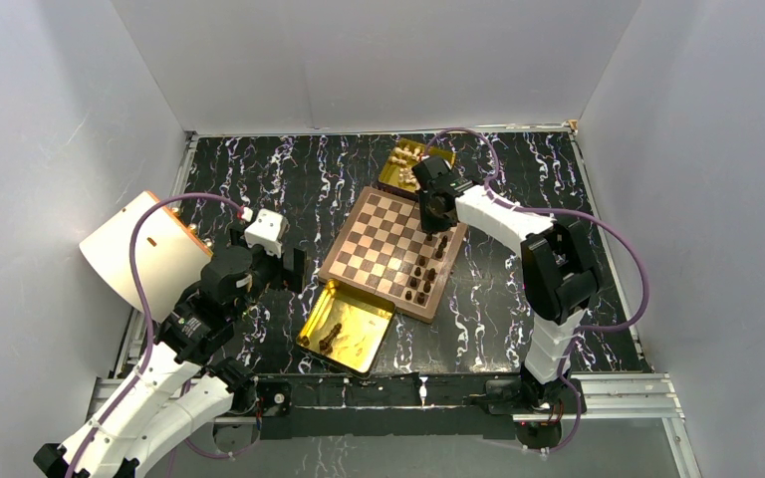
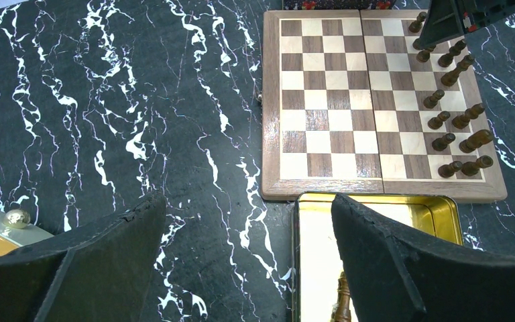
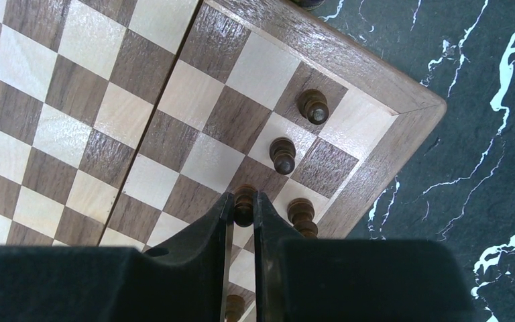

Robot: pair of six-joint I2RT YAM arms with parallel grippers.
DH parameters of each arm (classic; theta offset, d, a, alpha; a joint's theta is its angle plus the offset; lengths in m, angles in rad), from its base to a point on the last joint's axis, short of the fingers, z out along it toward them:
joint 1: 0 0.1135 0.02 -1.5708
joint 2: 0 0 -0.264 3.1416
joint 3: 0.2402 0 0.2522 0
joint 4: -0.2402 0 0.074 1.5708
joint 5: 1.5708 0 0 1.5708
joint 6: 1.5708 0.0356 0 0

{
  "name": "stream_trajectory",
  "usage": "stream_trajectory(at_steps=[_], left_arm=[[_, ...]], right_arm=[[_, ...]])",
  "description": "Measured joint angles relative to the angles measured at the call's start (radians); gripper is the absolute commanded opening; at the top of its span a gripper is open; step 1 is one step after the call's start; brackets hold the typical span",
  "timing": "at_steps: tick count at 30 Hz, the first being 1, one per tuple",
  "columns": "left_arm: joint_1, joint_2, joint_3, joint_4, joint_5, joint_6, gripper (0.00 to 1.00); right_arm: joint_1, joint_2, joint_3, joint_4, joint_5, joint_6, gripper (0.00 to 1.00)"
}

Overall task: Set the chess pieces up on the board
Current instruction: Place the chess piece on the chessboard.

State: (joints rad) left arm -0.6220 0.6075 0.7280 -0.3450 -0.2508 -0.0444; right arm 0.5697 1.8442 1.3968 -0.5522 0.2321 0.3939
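Near a corner of the chessboard [image 3: 389, 94], right end effector [image 3: 243, 208] clamped on a dark chess piece [image 3: 244, 198], more dark pieces [image 3: 282, 154] stood alongside, left end effector [image 2: 248, 204] spread wide and empty over the worktop [image 2: 107, 100]

- Plain pale grey panels, a back wall [image 1: 379, 60], a left wall [image 1: 50, 119] and a right wall [image 1: 697, 149], enclose the table on three sides.
- The tabletop [image 1: 259, 169] is black with white marble veining.
- A metal rail [image 1: 618, 393] runs along its near edge.
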Motion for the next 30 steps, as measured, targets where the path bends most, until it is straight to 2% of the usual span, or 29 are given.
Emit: stream_trajectory(at_steps=[20,30], left_arm=[[0.000,0.006,0.000,-0.003,-0.002,0.000,0.91],[0.000,0.006,0.000,-0.008,-0.002,0.000,0.91]], right_arm=[[0.000,0.030,0.000,0.000,0.001,-0.001,0.25],[0.000,0.031,0.000,0.000,0.002,-0.002,0.29]])
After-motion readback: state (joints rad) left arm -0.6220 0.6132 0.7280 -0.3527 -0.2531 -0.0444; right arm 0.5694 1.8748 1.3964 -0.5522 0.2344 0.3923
